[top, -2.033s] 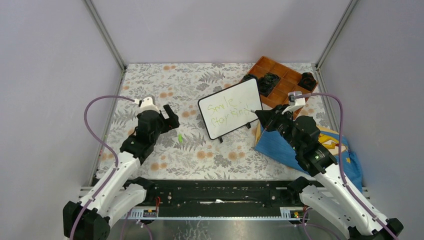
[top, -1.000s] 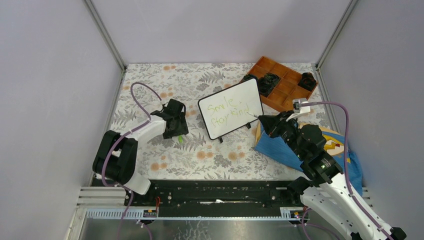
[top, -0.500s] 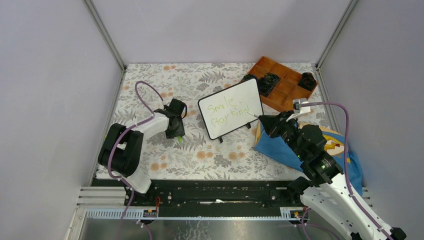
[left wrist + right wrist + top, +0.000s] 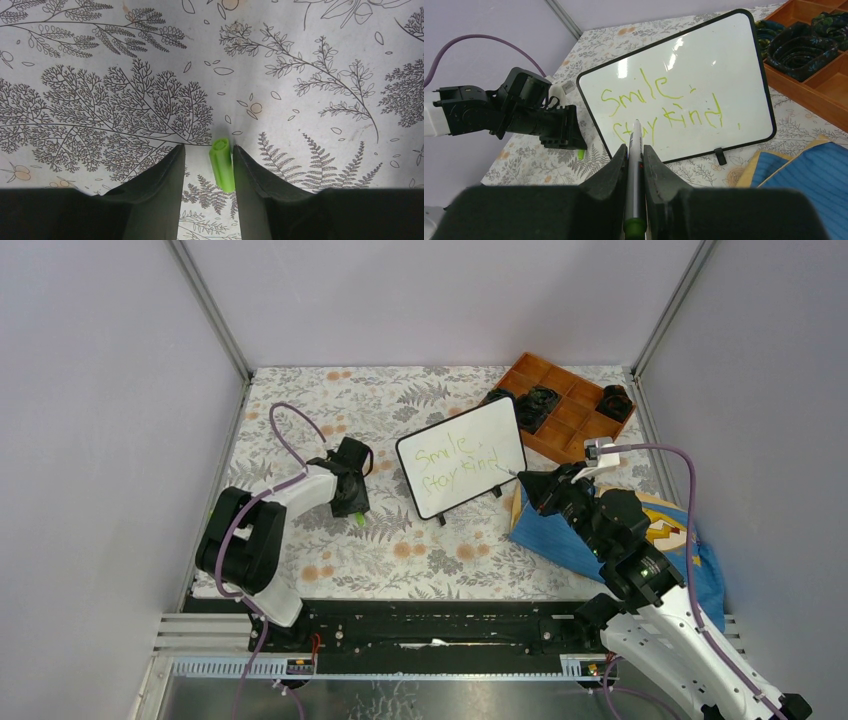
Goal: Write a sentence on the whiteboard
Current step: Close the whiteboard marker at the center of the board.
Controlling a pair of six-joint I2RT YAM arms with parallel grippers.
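Whiteboard (image 4: 461, 456), propped mid-table, carries the green sentence (image 4: 455, 468). At its 4 o'clock the right gripper (image 4: 634, 150) clenches the marker (image 4: 634, 165), tip aimed at 10 o'clock. The left gripper (image 4: 207, 148), jaws parted, straddles the green marker cap (image 4: 221, 164), whose long axis runs 12 to 6.

Pale lilac walls (image 4: 440, 300) close in three sides; metal posts (image 4: 210, 310) stand at the back corners; the desk (image 4: 300, 410) wears a grey fern print with orange blooms; a black rail (image 4: 430, 635) lines its near edge.
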